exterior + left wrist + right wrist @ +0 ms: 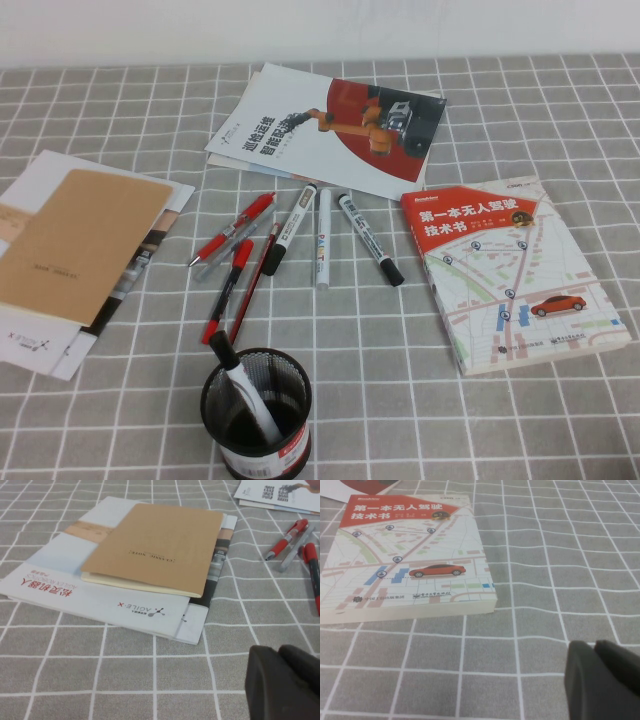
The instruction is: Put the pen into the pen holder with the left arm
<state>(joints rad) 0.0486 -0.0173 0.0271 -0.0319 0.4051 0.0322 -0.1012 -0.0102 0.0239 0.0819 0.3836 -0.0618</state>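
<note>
The pen holder (256, 412) stands nearest, a black-capped marker (243, 388) leaning inside it. Just beyond it lies the pen (252, 283) — slim, red, flat on the grey checked cloth (400, 380) among other pens and markers. Only a dark bit of the right arm appears in the high view, in the bottom right corner; the left gripper (282, 682) and right gripper (601, 680) each show only as dark fingers low over cloth, seemingly pressed together.

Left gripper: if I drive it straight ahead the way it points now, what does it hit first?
Probably the flat white brochure under the tan kraft notebook. The left gripper sits low over grey checked cloth, fingertips together. The red pen lies off to the side. Depth is unclear.
</note>
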